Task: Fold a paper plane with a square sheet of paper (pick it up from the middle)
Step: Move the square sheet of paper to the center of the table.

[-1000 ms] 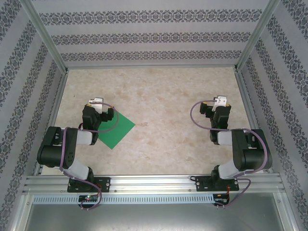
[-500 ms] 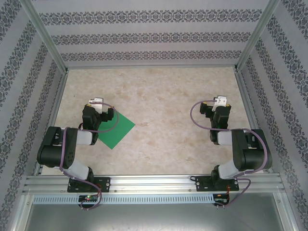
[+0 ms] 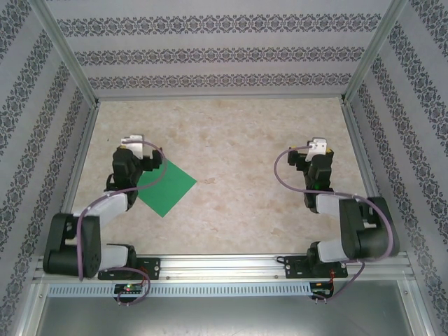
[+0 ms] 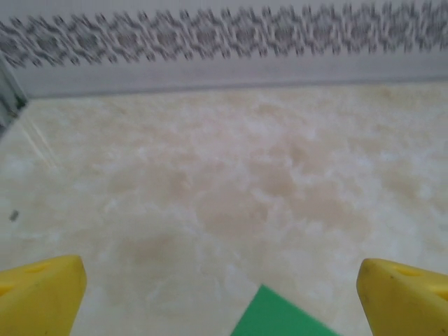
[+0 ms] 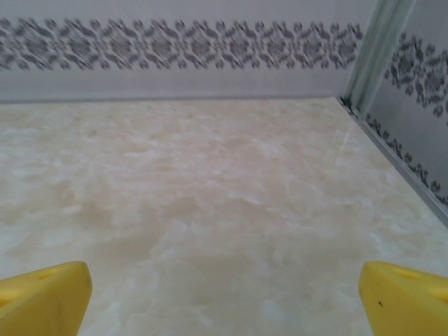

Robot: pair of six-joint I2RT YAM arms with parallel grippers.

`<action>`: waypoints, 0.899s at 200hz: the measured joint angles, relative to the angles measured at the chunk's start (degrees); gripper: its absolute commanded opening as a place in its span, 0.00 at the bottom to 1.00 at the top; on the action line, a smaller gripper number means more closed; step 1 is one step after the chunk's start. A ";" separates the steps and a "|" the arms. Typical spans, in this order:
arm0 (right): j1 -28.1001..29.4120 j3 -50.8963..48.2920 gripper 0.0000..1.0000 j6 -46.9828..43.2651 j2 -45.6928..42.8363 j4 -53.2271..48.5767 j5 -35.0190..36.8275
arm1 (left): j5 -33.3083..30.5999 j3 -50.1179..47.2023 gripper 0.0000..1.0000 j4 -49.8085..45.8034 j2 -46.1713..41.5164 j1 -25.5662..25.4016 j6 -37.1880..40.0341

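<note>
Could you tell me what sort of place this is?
Probably a lab robot cell, not a home: patterned panels on aluminium posts box in a marble-look table, with the left arm and right arm bolted to a rail at its near edge.

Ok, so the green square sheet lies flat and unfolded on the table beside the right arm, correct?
Not quite: the green square sheet lies beside the left arm, not the right. The top external view shows it flat and unfolded on the table, with its left corner hidden under that arm.
</note>
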 measured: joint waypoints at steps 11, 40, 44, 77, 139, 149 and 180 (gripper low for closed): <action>1.75 3.50 0.98 0.83 -4.96 -9.94 1.01 | -0.59 4.50 1.00 -6.23 -2.89 0.00 -2.47; 3.56 17.86 0.98 11.15 -13.00 -33.03 1.77 | 0.87 13.31 1.00 -19.41 -7.32 0.00 -10.67; 3.54 19.34 0.98 12.85 -13.79 -35.28 0.70 | 1.42 13.70 1.00 -20.70 -7.72 0.00 -12.26; 3.58 21.94 0.98 26.21 -17.07 -41.90 -16.24 | 12.44 13.97 0.97 -30.12 -5.03 -0.17 -22.36; 27.19 26.43 0.95 36.13 -1.64 -48.00 -25.29 | 15.91 10.64 1.00 -45.81 -0.07 -6.43 -29.99; 30.32 30.69 0.93 36.41 3.37 -48.54 -25.49 | 13.81 10.64 1.00 -47.01 -0.13 -6.29 -30.91; 37.46 43.34 0.94 36.89 16.35 -50.03 -24.94 | 10.51 11.89 1.00 -51.06 2.67 -5.18 -32.30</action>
